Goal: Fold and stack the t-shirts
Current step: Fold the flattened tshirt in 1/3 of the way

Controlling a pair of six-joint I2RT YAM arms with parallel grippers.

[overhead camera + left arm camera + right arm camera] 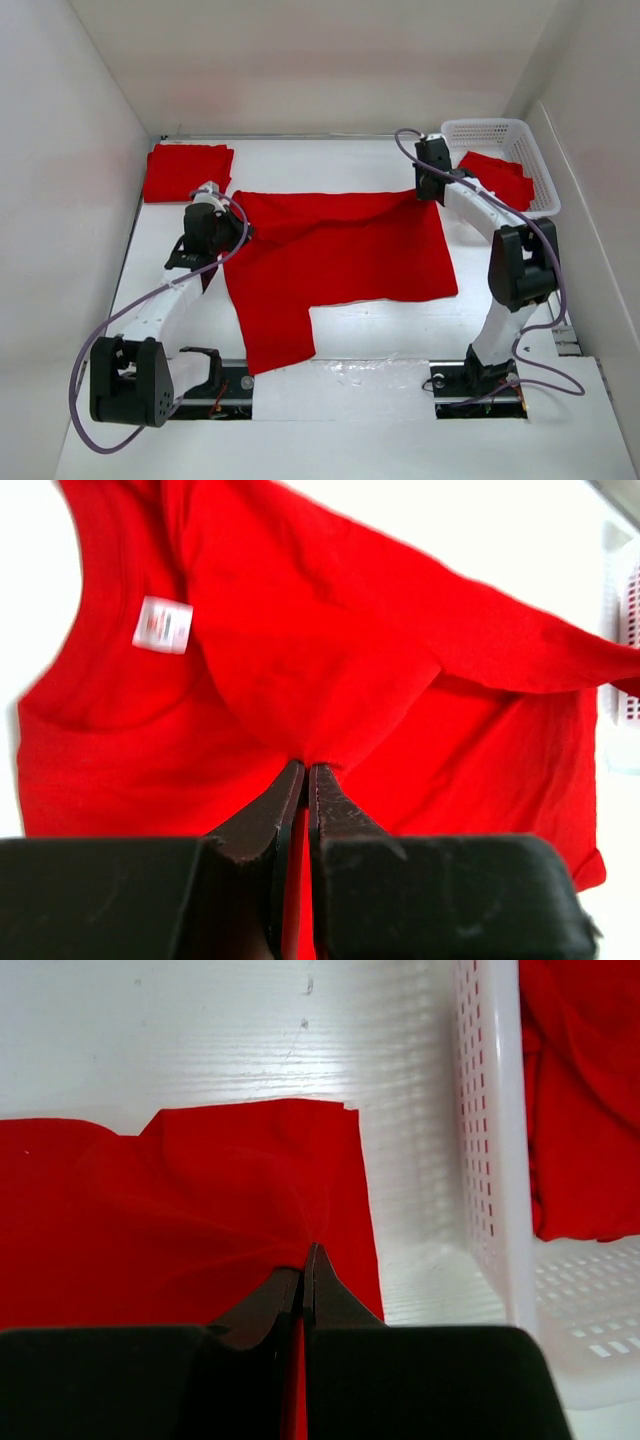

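Folding spread t-shirt (pixel 340 255) mid-worktop, clamped in left gripper (pixel 307 769) and right gripper (pixel 307 1251) along its far side. Next, probably: open both grippers, release far side.

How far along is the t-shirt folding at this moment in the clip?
Done: a neatly folded bright red cloth pile lies at the far left corner of the white table. In hand: the left hand and right hand each pinch the wide red t-shirt spread mid-table. Left: finishing that fold, stacking it, and the loose red cloth waiting in the white plastic mesh basket.
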